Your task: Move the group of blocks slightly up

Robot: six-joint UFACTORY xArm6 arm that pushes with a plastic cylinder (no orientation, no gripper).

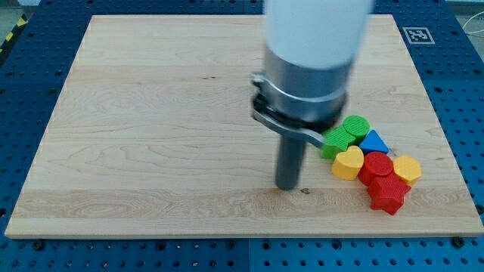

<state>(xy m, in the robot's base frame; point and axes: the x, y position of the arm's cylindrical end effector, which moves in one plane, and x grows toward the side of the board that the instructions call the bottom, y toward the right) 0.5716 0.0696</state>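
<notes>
Camera view shows my tip (287, 186) resting on the worktop (151, 113), just left of the cluster and apart from it. I carry no claw, only this rod, so nothing opens and nothing is held. Nearest is the yellow heart (348, 162); above it sit the green blocks (344, 134) and the blue triangle (373, 141); to the right the red blocks (382, 181) and a yellow block (408, 168). The group lies near the view's lower right. From here, a push would drive them rightward toward the worktop's edge, or split the cluster; I judge I must get beneath them first.
</notes>
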